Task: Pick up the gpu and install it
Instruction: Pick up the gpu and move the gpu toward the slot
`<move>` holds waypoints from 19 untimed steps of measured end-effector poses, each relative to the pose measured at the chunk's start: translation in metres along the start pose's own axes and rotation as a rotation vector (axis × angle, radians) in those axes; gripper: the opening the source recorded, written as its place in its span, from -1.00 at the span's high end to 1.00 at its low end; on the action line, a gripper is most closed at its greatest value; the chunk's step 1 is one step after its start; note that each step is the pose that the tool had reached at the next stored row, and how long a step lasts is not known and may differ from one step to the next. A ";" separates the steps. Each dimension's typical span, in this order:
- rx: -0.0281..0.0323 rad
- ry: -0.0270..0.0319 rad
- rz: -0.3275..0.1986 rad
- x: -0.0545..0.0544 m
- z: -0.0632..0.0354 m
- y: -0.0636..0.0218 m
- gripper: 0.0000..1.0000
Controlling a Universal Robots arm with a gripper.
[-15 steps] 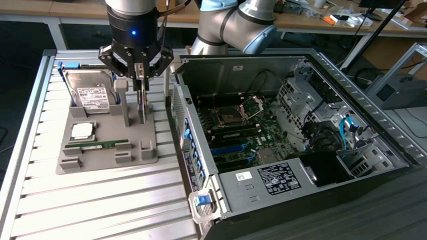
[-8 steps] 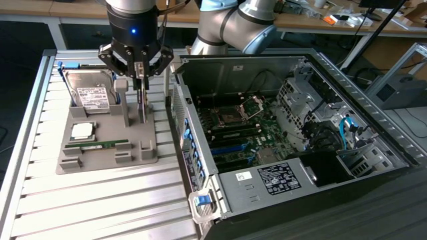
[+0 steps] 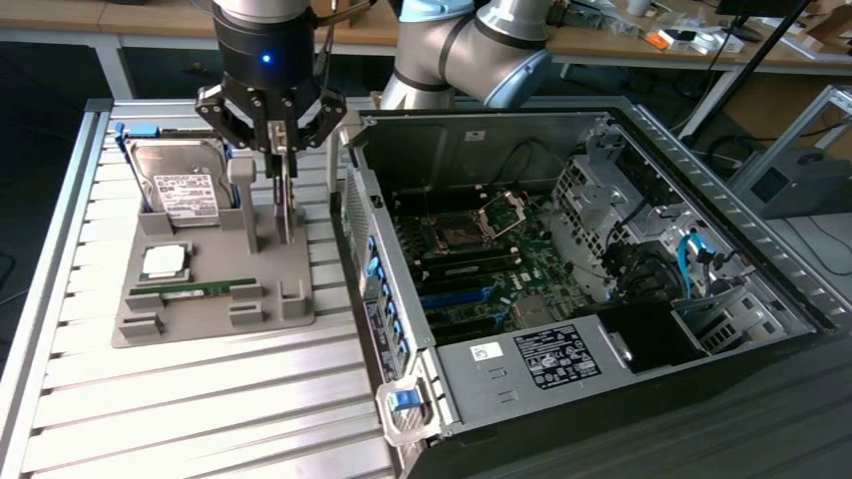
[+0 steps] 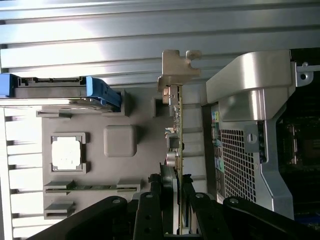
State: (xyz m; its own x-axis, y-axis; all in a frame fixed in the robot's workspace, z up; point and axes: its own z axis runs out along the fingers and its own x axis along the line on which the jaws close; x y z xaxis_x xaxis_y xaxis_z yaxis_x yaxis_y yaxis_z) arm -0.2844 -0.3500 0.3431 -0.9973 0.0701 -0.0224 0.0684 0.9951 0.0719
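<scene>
Tool (image 3: 277, 152) points straight down over the grey holder tray (image 3: 200, 321), at the tray's edge nearest the case. Jaws partly closed, one finger on each face of the gpu (image 3: 282, 205), so it has hold of the card by its upper edge. The wrist view shows the same thing: black fingers (image 4: 167, 180) pressed on both sides of the thin green board, seen edge-on.

Gpu stands upright on its edge, not tilted. Its silvery end bracket (image 4: 176, 67) is at the far end from the fingers. The card's lower edge is down at tray level between the grey posts; cannot tell whether it sits in the slot or is just clear of it. The card is outside the computer case (image 3: 573, 249), just beside its open side wall.

Other parts on the tray:
- hard drive (image 3: 184, 185) in a blue caddy, leaning at the far end
- CPU (image 3: 166, 261) flat in its square pocket, mid-tray
- narrow green memory stick (image 3: 194, 289) lying in its slot, near end

Tray sits on the ribbed aluminium counter (image 3: 200, 409), on the exterior view's left. The case lies on its side on the exterior view's right, lid off, with the motherboard (image 3: 486, 254) exposed. A blue latch (image 3: 403, 401) is at its near corner.
</scene>
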 end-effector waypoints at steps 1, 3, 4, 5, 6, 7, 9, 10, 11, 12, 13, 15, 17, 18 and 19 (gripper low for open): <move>-0.0001 -0.0001 0.000 0.000 -0.0009 0.0001 0.47; -0.0001 -0.0001 0.000 0.000 -0.0020 0.0001 0.47; 0.0000 -0.0001 0.000 0.000 -0.0024 0.0002 0.47; -0.0001 0.0000 0.000 0.000 -0.0027 0.0002 0.47; -0.0001 -0.0001 0.000 0.000 -0.0030 0.0002 0.47; 0.0000 0.0000 0.000 0.000 -0.0036 0.0003 0.47; 0.0000 0.0000 0.000 0.000 -0.0044 0.0003 0.47; 0.0000 0.0000 0.000 0.000 -0.0048 0.0003 0.47; 0.0000 0.0000 0.000 0.000 -0.0052 0.0004 0.47; -0.0001 -0.0001 0.000 0.000 -0.0060 0.0004 0.47; 0.0000 -0.0001 0.000 0.000 -0.0064 0.0005 0.47; 0.0000 0.0000 0.000 0.000 -0.0072 0.0005 0.47; -0.0001 -0.0001 0.000 0.000 -0.0078 0.0006 0.47; 0.0000 0.0000 0.000 0.000 -0.0081 0.0006 0.47; -0.0001 -0.0001 0.000 0.000 -0.0085 0.0006 0.47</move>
State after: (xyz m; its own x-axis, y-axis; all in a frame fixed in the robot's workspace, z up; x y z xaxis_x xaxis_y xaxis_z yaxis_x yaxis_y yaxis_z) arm -0.2844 -0.3499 0.3516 -0.9973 0.0701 -0.0225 0.0683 0.9951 0.0719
